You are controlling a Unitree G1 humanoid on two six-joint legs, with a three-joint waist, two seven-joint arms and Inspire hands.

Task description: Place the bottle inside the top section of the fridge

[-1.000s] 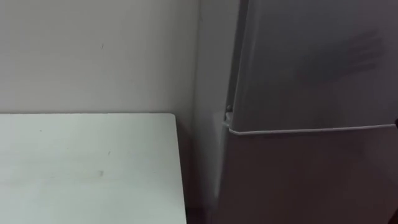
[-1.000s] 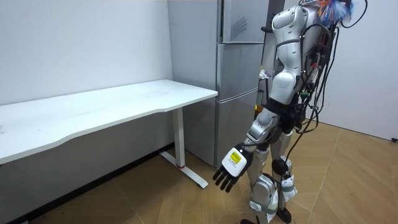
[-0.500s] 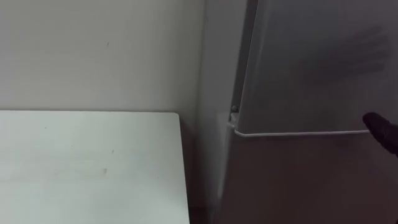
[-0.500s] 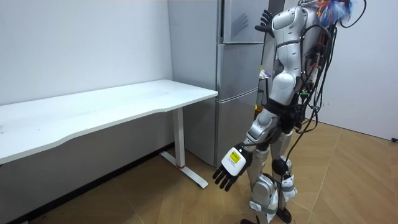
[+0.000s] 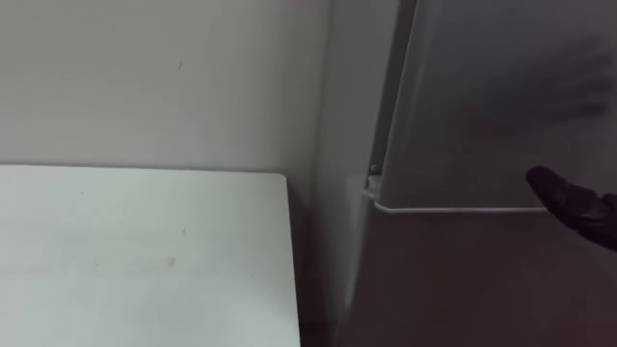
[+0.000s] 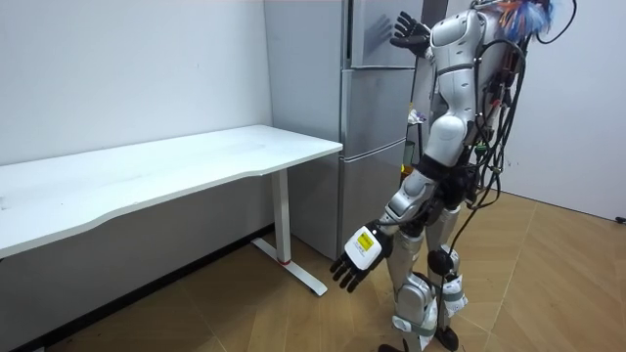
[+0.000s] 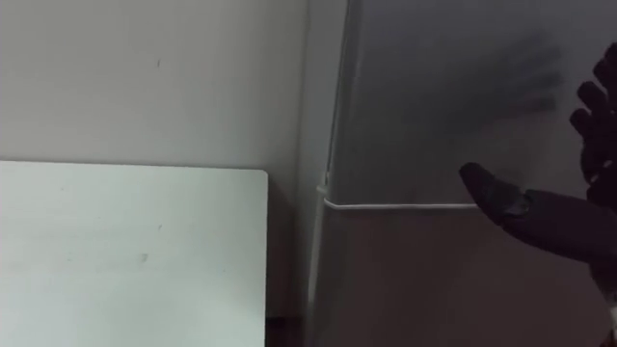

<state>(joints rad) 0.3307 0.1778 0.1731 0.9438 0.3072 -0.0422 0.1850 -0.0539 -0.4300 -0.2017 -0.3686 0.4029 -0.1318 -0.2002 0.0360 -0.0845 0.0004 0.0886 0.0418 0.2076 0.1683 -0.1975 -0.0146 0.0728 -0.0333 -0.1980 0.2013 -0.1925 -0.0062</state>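
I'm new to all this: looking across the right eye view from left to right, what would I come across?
A white table → the fridge → the robot's right hand, open, in front of the fridge at the far right.

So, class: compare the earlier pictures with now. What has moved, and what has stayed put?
The right hand has risen, fingers spread, in front of the upper fridge door; whether it touches the door is unclear. Nothing was grasped. The left hand still hangs open by the thigh, the door stays ajar, and the white table is unchanged.
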